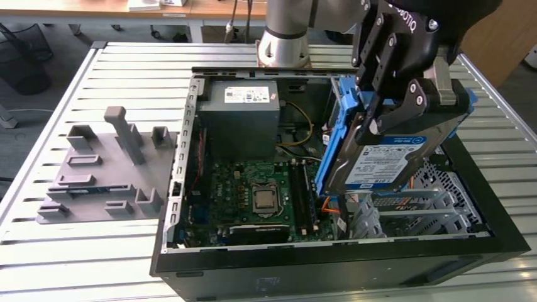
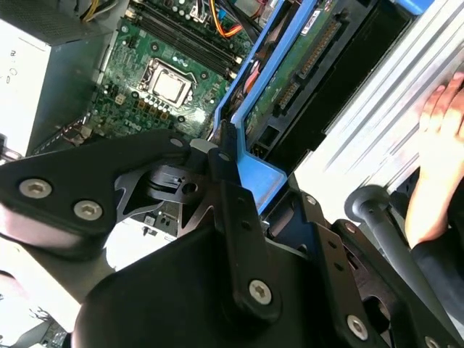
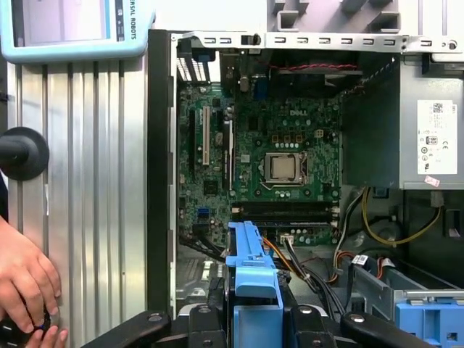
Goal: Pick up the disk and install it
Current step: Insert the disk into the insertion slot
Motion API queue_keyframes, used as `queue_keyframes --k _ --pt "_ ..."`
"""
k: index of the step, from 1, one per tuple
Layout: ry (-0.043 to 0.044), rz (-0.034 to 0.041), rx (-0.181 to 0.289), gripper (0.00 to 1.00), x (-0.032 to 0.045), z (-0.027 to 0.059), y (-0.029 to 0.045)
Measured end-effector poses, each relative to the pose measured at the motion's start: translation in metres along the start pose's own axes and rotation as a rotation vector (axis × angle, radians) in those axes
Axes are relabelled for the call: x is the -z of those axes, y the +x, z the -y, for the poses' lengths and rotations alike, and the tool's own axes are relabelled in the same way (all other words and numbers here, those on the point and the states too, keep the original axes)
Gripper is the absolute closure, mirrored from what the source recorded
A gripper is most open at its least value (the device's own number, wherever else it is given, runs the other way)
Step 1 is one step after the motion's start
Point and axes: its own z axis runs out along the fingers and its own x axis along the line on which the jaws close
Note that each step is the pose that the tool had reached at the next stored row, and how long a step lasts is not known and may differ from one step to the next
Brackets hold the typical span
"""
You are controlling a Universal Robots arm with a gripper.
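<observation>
A: What is the arm's pose?
B: It hangs at the exterior view's upper right. The tool (image 1: 407,110) grasps one disk (image 1: 381,165), tilted, above one open computer case (image 1: 336,264).

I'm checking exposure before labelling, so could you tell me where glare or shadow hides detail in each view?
Exterior view: even light, though the gripper holding the disk reads as a dark mass. Second wrist view: the table and power supply wash out white. First wrist view: motherboard evenly lit.
</observation>
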Motion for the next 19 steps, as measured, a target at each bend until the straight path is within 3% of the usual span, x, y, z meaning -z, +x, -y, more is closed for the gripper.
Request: queue_keyframes --k 8,19 --pt "0.0001 0.0002 0.000 0.64 -0.0020 0.0018 0.0052" --pt "0.0001 0.0001 0.000 0.64 -0.0057 0.0257 0.0048"
